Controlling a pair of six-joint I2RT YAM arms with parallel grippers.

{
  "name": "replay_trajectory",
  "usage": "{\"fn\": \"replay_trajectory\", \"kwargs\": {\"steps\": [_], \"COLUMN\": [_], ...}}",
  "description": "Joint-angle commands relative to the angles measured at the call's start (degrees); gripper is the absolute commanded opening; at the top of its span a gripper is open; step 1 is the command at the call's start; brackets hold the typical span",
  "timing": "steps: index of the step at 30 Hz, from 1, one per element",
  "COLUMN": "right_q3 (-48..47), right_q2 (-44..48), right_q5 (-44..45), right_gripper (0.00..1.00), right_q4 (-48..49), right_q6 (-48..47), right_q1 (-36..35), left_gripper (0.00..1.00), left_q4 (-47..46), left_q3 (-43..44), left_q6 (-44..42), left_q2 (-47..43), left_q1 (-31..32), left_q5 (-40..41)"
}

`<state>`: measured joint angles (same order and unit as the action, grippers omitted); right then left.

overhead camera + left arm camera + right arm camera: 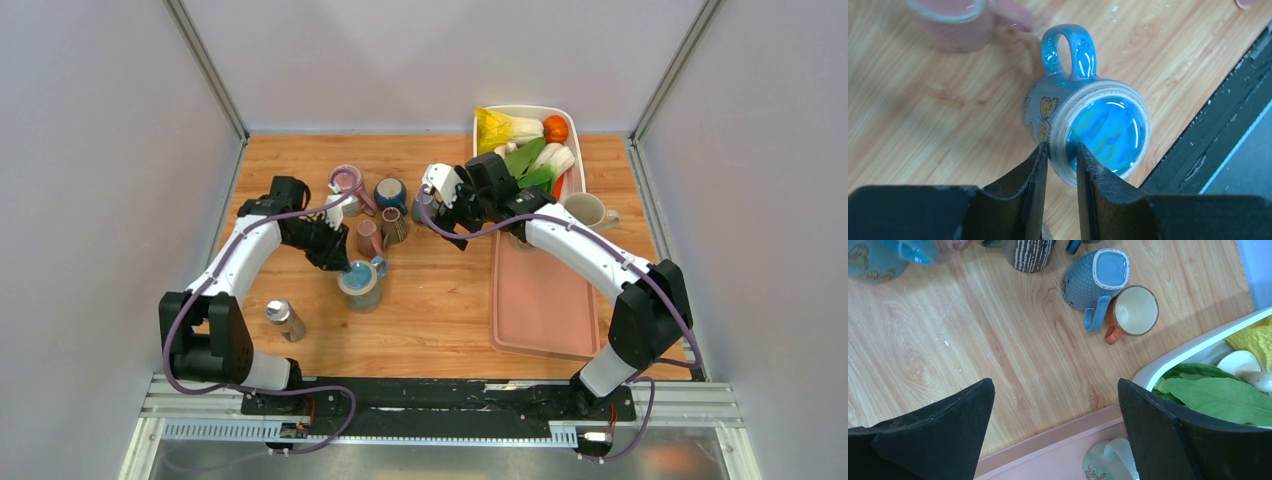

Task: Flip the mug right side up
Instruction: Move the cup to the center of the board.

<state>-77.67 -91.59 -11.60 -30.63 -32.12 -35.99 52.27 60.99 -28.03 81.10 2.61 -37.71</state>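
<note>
While the left gripper [1062,150] pinches its wall, the pale mug with yellow butterflies and a glossy blue handle [1098,130] sits left of centre on the light wooden table [440,320]. One finger [1038,170] is outside the wall and the other lies over the blue disc inside the pale ring. That round end faces up toward the wrist camera, though whether it is mouth or base cannot be told. Its long axis runs close to vertical and its handle points far and right. A plain pink mug [368,238] stands just beyond the handle, and a brown striped mug [394,225] is beside that. A dark blue mug [390,190] and a lavender mug [346,180] stand farther back, so four show in this cluster from above. The right wrist view adds two more, touching each other: a dotted blue mug with a squarish end up [1088,282] and a small orange cup with a cream inside [1135,310]. Above these the right gripper [1055,385] hangs with its fingers wide apart, gripping nothing. To the right lie two trays: a pink tray [545,300] carrying one pale mug [1108,462], and a white tray of vegetables [1188,351] behind it. One white mug [588,208] stands by the trays' right edge. One glass shaker with a metal cap [283,318] stands near and left of the butterfly mug.
</note>
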Motion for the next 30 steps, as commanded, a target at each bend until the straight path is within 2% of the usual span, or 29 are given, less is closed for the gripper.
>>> {"fn": "replay_trajectory", "kwargs": {"steps": [1,5,6,8,14,17,21,24,28,29,30], "right_q3": [0.0,0.5,0.4,2.3,7.4,6.4,5.4,6.2,8.8,9.6,10.2], "right_q2": [2.6,2.7,2.8,3.5,2.1,-0.5,-3.0,-3.8,-4.8,-5.1,-5.8], "right_q5": [-1.3,-4.3,-7.7,-20.0,-30.3,-33.7,-34.5,-33.7,-32.5,-31.3,-30.1], "right_gripper": [1.00,1.00,1.00,1.00,1.00,1.00,1.00,1.00,0.99,0.98,0.96], "right_q4": [0.1,-0.6,-1.5,-1.9,-1.8,-1.7,-0.5,1.8,11.6,13.6,14.6], "right_q6": [-1.2,-1.5,-1.4,-2.5,-16.8,-19.5,-19.8,-18.5,-6.0,-3.8,-2.8], "right_q1": [-0.2,0.2,0.9,3.7,4.8,4.7,3.2,1.6,0.1,-0.6,-1.6], "left_gripper": [0.33,0.33,0.33,0.33,0.33,0.40,0.53,0.60,0.62,0.62,0.62], "left_q4": [2.5,-0.7,-2.5,-4.3,-4.9,-3.7,-3.4,-5.5,-9.5,-12.7,-14.1], "left_q3": [-2.0,0.2,0.8,3.5,18.0,22.7,22.7,19.2,14.1,12.8,10.2], "left_q6": [-3.6,-1.9,-0.8,0.3,3.3,5.2,8.6,15.0,25.5,30.8,32.7], "left_q2": [0.0,1.7,2.9,5.5,13.7,14.8,9.1,4.0,-3.4,-6.6,-8.0], "left_q1": [5.7,10.4,11.9,14.0,17.7,17.7,16.1,14.1,10.4,8.2,7.1], "left_q5": [1.2,1.9,2.0,1.9,0.4,0.0,0.5,2.6,7.7,8.0,6.9]}}
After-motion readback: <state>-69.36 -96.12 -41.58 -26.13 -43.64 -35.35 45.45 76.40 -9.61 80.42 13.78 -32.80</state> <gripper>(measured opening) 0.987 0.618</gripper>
